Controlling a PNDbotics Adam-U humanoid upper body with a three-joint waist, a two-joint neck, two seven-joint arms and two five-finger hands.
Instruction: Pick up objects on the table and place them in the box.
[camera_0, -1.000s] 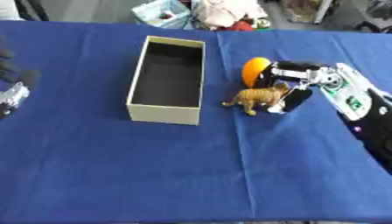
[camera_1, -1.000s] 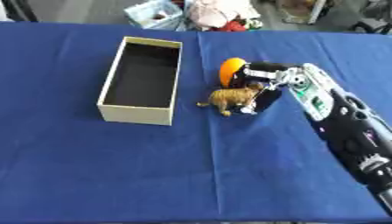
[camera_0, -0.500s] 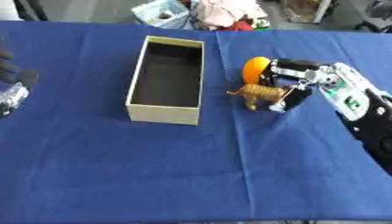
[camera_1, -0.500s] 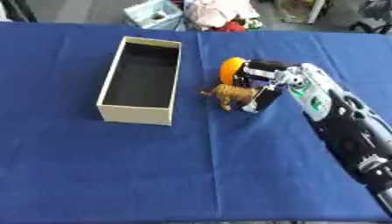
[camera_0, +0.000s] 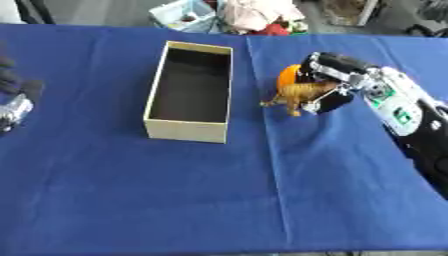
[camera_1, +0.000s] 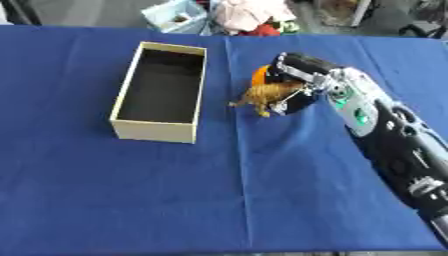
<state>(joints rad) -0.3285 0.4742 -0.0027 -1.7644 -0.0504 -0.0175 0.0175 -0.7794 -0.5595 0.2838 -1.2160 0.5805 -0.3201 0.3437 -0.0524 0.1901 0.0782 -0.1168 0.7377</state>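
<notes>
A small brown toy animal hangs tilted just above the blue table, right of the box. My right hand is shut on it, fingers curled over its back. Behind the hand, partly hidden, lies an orange round object. The long cream box with a dark inside stands left of the toy, and nothing shows inside it. My left hand rests at the left edge of the left eye view; its fingers cannot be made out.
Beyond the table's far edge there is clutter: a light blue basket and pink and white cloth. The blue cloth has a crease running down its middle.
My right hand has closed on the toy animal and lifted and tilted it off the cloth. The left hand has not moved.
</notes>
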